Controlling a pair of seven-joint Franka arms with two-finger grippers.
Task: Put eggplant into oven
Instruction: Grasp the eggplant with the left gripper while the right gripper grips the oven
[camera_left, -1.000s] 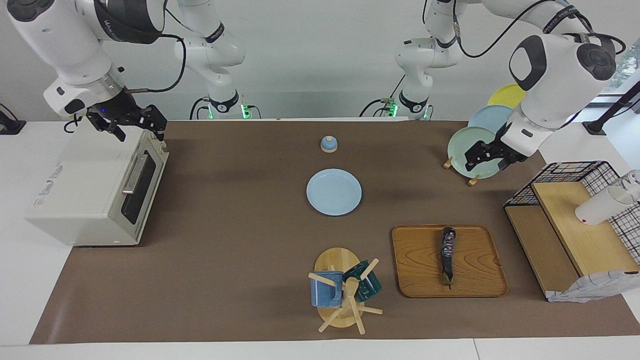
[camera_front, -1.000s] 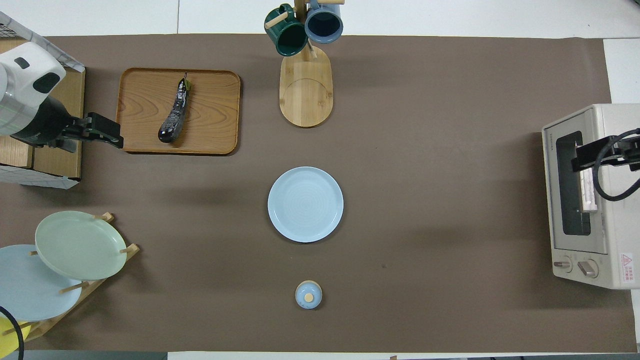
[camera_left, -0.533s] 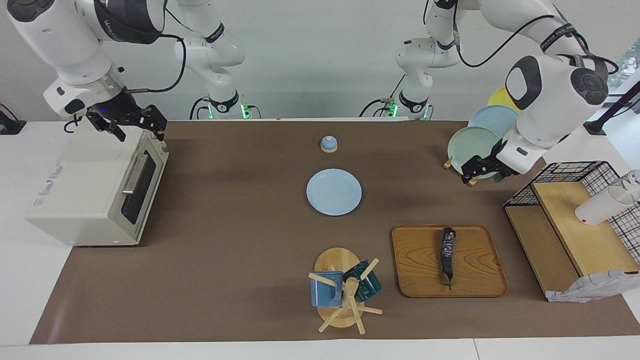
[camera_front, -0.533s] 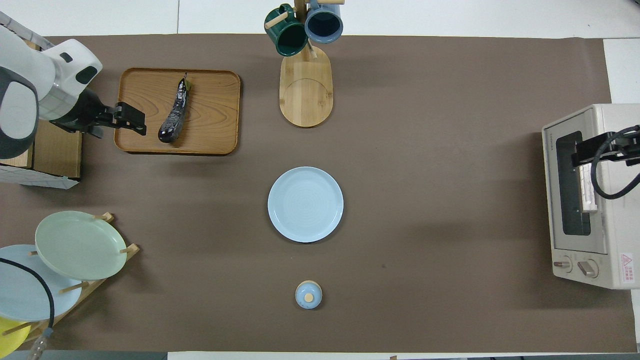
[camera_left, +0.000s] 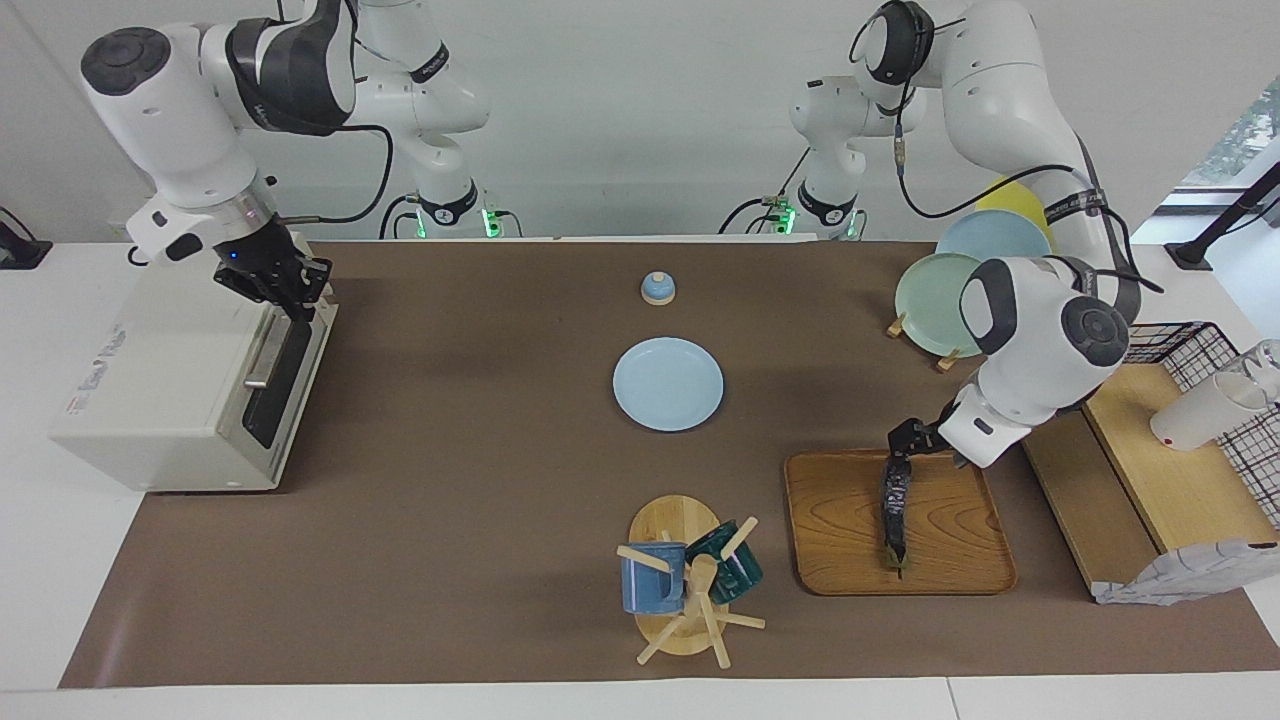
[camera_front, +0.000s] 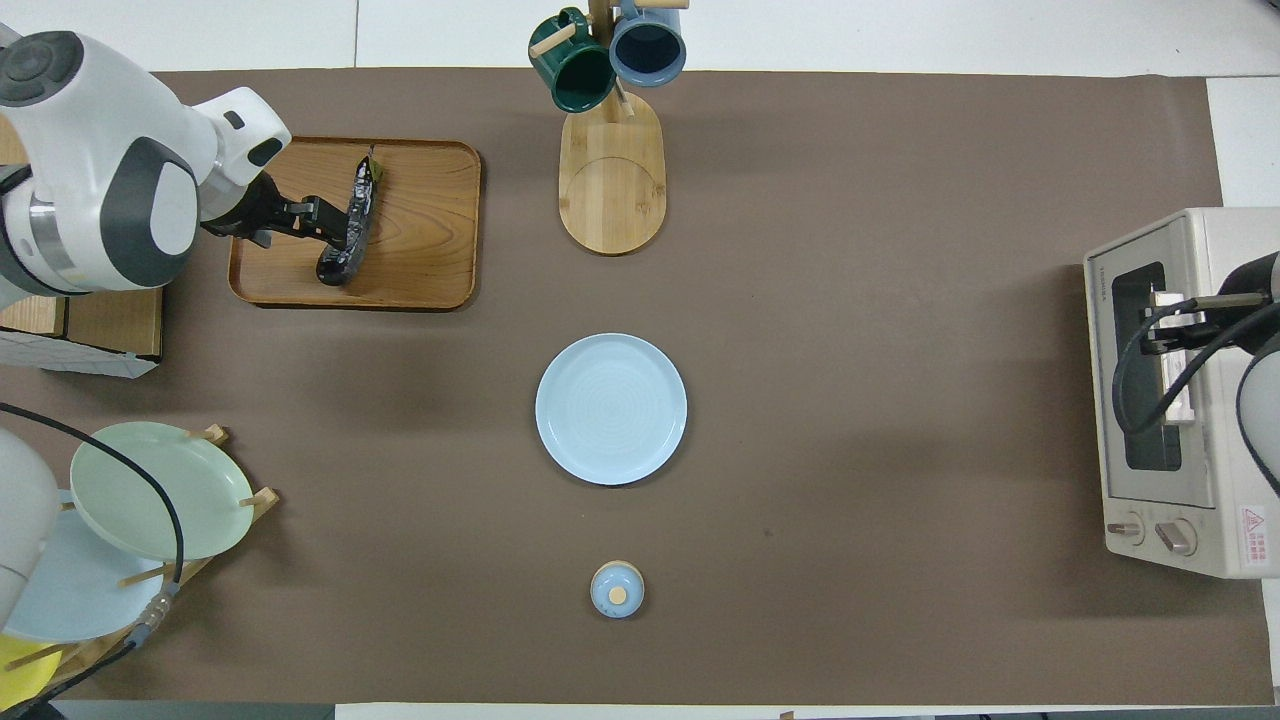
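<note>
The dark eggplant (camera_left: 893, 510) lies on a wooden tray (camera_left: 950, 560) toward the left arm's end of the table, stem end away from the robots. It also shows in the overhead view (camera_front: 352, 215). My left gripper (camera_left: 905, 440) is low over the tray, open, with its tips at the eggplant's end nearer the robots (camera_front: 325, 215). The off-white oven (camera_left: 170, 380) stands at the right arm's end with its door shut. My right gripper (camera_left: 290, 288) is nearly shut at the top of the door by the bar handle (camera_left: 262, 352); overhead it (camera_front: 1165, 322) covers part of the door window.
A light blue plate (camera_left: 668, 384) lies mid-table, with a small blue lidded pot (camera_left: 657, 288) nearer the robots. A mug tree (camera_left: 685, 580) stands beside the tray. A plate rack (camera_left: 940, 290) and a wire-and-wood shelf (camera_left: 1140, 460) stand at the left arm's end.
My left gripper has swung down over the tray to the eggplant's near end. My right gripper has turned and dropped onto the top of the oven door.
</note>
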